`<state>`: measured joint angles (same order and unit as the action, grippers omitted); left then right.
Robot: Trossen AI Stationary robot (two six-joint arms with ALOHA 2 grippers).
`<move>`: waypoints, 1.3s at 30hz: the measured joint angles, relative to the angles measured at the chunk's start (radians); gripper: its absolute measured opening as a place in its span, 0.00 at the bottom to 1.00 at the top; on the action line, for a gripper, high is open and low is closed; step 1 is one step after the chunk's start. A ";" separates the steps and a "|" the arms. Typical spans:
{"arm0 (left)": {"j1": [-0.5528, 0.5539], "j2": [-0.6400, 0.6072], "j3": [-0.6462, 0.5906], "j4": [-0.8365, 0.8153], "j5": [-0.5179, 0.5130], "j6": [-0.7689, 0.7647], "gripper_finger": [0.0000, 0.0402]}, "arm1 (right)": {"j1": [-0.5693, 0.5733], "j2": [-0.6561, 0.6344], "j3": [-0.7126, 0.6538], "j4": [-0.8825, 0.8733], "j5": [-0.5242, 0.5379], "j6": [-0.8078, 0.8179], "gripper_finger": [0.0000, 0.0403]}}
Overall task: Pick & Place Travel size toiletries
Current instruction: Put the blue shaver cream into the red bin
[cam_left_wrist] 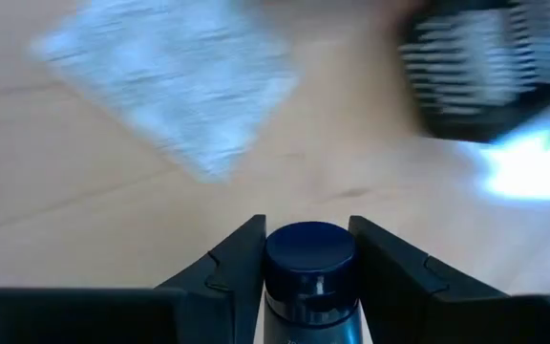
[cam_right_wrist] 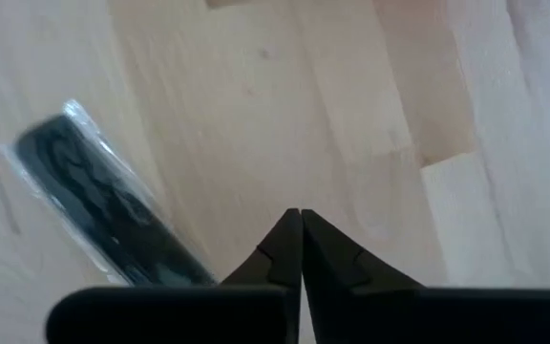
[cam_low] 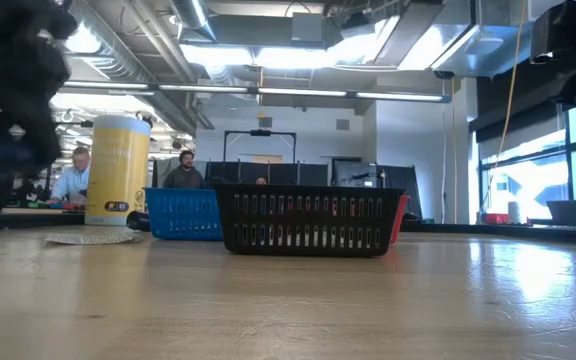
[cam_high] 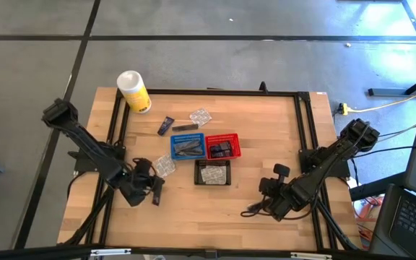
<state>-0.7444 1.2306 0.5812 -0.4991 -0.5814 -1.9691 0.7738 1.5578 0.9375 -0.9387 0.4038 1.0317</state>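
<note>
Left gripper [cam_high: 152,193] sits low over the wooden table's [cam_high: 193,209] left front, fingers part open and clamped on a dark navy tube, just beside a whitish printed packet [cam_high: 165,167]. Right gripper [cam_high: 268,186] hangs at the right front, fingers pressed together, holding nothing. Blue [cam_high: 188,147], red [cam_high: 223,146] and black mesh baskets [cam_high: 213,173] cluster mid-table.

Low view — the black basket stands in front, a white-and-yellow canister [cam_low: 116,168] behind.

Left wrist view: the dark navy tube's round cap [cam_left_wrist: 309,260] sits squarely between both fingers. It looks light, stiff and smooth — I'd grip below the cap.

Right wrist view: a black piece in clear wrap [cam_right_wrist: 108,204] lies beside the closed tips, untouched; crinkly film, likely slippery.
</note>
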 joint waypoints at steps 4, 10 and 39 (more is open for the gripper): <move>0.004 -0.018 0.000 0.155 -0.107 0.225 0.34 | 0.000 0.000 0.000 0.048 0.006 0.000 0.06; 0.061 -0.023 0.000 0.347 -0.146 0.541 0.34 | 0.000 0.000 0.000 0.123 0.052 -0.004 0.09; 0.369 -0.023 0.000 1.209 0.380 1.780 0.35 | -0.077 0.000 0.000 0.964 0.213 -0.472 0.13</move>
<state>-0.3757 1.2079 0.5812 0.7096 -0.2016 -0.1890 0.6965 1.5581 0.9375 0.0250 0.6166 0.5602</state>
